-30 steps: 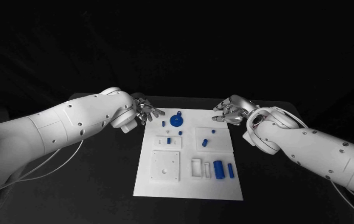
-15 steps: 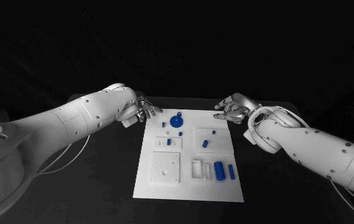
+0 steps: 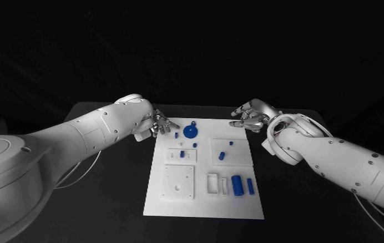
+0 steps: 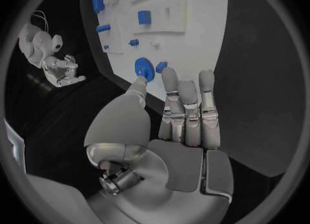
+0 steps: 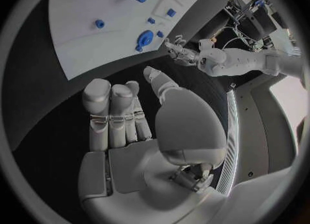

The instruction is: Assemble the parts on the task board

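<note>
Both hands hover at the task board (image 3: 204,204) empty, left hand (image 3: 160,124) and right hand (image 3: 249,117) loosely spread (nothing grasped), so picking the small blue peg beside the round part likely comes next.

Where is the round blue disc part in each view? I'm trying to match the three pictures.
Head view: round blue disc at the task board's far end, between the hands.
Left wrist view: disc just beyond the left hand.
Right wrist view: disc near the board's edge.
Shared landmark: the white board.
</note>
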You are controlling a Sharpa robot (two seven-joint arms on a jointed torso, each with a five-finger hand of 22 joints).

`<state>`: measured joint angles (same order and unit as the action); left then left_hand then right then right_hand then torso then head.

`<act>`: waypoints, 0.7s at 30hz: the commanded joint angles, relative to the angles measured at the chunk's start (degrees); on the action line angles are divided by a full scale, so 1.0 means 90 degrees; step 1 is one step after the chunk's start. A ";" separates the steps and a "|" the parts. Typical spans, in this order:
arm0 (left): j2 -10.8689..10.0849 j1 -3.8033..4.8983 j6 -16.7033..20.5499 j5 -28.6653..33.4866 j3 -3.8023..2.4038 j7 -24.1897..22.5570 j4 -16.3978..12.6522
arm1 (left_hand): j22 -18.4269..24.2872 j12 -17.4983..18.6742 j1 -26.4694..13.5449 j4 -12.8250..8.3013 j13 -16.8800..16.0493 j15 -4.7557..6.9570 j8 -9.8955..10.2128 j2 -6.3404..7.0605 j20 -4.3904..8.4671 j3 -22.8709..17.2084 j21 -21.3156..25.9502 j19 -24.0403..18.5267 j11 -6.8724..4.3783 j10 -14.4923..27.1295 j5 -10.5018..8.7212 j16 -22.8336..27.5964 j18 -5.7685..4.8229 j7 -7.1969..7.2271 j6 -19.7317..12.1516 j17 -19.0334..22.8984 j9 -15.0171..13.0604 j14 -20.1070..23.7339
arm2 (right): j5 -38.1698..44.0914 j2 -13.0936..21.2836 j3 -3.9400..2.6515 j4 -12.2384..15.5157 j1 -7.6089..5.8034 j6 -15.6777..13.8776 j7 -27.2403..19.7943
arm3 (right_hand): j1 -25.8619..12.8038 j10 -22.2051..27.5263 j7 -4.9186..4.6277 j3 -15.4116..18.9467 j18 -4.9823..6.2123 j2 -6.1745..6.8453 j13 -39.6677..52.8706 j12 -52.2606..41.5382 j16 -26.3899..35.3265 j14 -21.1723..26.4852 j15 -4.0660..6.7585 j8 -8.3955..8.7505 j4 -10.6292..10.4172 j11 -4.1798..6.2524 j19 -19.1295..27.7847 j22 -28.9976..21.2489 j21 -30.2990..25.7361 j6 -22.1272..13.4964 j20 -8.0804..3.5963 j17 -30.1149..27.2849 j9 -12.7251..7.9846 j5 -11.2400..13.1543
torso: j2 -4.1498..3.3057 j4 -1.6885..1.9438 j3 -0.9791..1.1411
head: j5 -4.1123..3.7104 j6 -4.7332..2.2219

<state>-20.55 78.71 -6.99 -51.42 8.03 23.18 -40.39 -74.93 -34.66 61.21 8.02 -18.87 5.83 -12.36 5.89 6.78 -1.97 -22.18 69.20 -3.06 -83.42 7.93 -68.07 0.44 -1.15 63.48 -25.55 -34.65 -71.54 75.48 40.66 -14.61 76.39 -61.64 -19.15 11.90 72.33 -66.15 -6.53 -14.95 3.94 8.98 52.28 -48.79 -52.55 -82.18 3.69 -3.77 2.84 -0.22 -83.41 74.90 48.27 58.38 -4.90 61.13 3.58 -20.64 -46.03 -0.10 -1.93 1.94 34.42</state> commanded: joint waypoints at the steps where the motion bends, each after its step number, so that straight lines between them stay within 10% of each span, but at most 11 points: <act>1: 0.0068 -0.0029 -0.0195 -0.0136 0.0008 -0.0167 0.0073 | -0.0121 -0.0042 -0.0037 0.0045 -0.0007 0.0007 0.0141 0.0048 0.0026 -0.0003 -0.0031 -0.0018 -0.0011 -0.0001 -0.0017 -0.0031 -0.0049 -0.0015 -0.0080 0.0011 0.0017 0.0013 | 0.0033 -0.0011 -0.0012 0.0019 0.0002 -0.0040 0.0013 | -0.0064 -0.0008 0.0005 -0.0003 0.0061 -0.0012 -0.0010 -0.0012 0.0022 0.0000 0.0022 0.0024 -0.0030 0.0023 -0.0022 0.0664 -0.0033 0.0023 0.0001 -0.0005 0.0001 -0.0034 | -0.0008 0.0004 -0.0006 | -0.0015 -0.0002; 21: 0.0258 -0.0144 -0.0375 -0.0083 0.0024 -0.0290 0.0315 | -0.0120 -0.0035 -0.0074 -0.0228 0.0004 -0.0012 0.0519 -0.0200 0.0009 0.0093 -0.0029 -0.0033 0.0018 0.0021 -0.0002 -0.0028 -0.0040 -0.0068 0.0002 0.0035 0.0360 0.0030 | 0.0029 -0.0032 -0.0040 0.0052 -0.0002 -0.0023 0.0026 | -0.0064 -0.0008 0.0005 -0.0003 0.0061 -0.0012 -0.0010 -0.0012 0.0022 0.0000 0.0022 0.0024 -0.0030 0.0023 -0.0022 0.0664 -0.0033 0.0023 0.0001 -0.0005 0.0001 -0.0034 | -0.0001 0.0015 -0.0008 | -0.0062 0.0027</act>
<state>-18.47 77.43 -9.07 -52.40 8.25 21.80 -37.59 -74.92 -34.65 60.56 6.21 -18.86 5.83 -7.92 4.57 6.78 -1.15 -22.18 69.20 -3.06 -83.42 7.93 -68.07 0.44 -1.63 63.54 -25.29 -31.49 -71.54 75.48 40.45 -14.92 76.73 -61.66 -19.39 12.14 72.33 -66.15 -6.53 -14.95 3.94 8.98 52.29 -48.79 -52.56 -82.18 3.69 -3.77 2.84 -0.22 -83.41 74.95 48.27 58.38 -4.90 61.13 3.58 -20.64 -46.02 0.01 -1.98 1.35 34.63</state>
